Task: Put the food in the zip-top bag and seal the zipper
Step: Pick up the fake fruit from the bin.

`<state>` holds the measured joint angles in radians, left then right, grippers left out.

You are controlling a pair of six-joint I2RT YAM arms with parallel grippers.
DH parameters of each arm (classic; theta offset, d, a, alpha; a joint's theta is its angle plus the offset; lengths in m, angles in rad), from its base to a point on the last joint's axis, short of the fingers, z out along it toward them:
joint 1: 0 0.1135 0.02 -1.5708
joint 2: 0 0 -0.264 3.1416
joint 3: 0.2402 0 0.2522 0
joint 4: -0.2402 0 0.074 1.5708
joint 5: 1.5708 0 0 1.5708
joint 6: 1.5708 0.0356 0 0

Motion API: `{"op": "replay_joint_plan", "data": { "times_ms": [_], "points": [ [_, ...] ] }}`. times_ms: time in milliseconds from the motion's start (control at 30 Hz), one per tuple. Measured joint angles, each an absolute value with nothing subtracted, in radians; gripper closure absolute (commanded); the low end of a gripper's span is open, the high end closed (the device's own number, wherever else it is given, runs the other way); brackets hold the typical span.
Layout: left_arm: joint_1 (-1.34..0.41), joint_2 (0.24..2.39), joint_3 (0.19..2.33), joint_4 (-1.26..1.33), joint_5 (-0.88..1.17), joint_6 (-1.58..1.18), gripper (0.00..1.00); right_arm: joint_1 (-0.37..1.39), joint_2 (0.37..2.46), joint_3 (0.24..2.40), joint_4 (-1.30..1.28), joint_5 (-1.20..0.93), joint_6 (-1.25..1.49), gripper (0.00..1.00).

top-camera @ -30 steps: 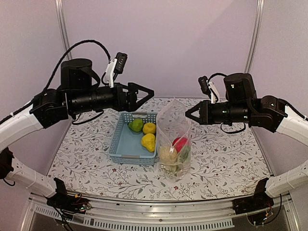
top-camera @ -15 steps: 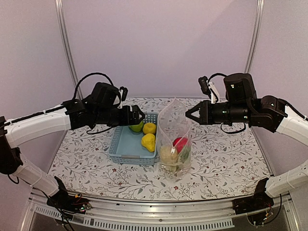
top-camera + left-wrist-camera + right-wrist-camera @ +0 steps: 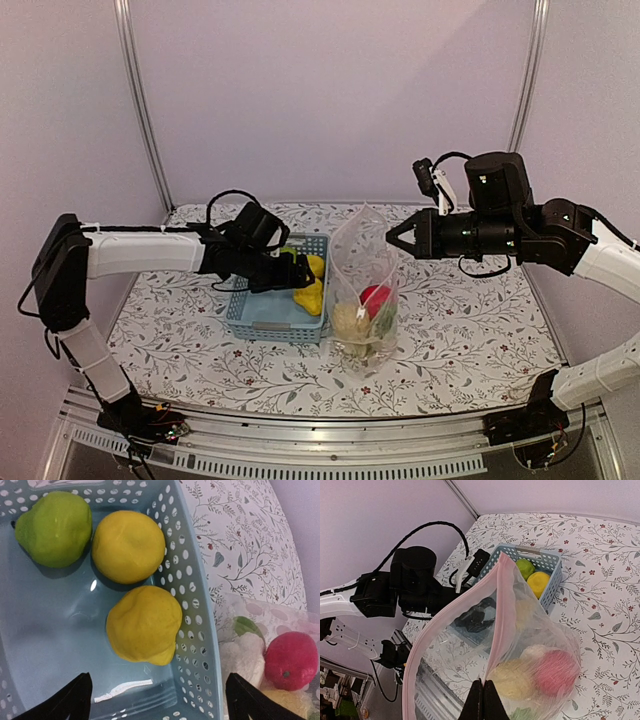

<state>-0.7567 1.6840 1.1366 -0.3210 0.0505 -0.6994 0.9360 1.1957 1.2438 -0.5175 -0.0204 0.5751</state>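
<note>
Lemon [image 3: 144, 625] pickup from the blue basket [image 3: 199, 615] is in hand.
The left gripper [image 3: 159, 700] is spread above it, to be lowered and closed; the zip-top bag [image 3: 360, 255] is pinched by the right gripper [image 3: 482, 700].

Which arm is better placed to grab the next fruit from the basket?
Left. The left gripper hangs open over a yellow fruit in the basket, while the right gripper is shut on the edge of the bag, holding it up.

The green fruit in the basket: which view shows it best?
The left wrist view: the green fruit lies close and whole by the basket's back wall. The right wrist view shows it small, beyond the bag. In the top view the left arm hides most of it.
</note>
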Motion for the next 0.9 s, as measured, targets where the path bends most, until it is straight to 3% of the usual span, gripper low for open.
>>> {"op": "replay_joint_plan", "data": {
  "times_ms": [467, 900],
  "points": [
    [-0.751, 1.86, 1.22, -0.311, 0.089, -0.655, 0.07, 0.936, 1.195, 1.244, -0.529, -0.013, 0.575, 1.0],
    [-0.74, 1.927, 1.245, -0.313, 0.086, -0.631, 0.16, 0.936, 1.195, 1.25, -0.539, -0.013, 0.568, 1.0]
  ]
}}
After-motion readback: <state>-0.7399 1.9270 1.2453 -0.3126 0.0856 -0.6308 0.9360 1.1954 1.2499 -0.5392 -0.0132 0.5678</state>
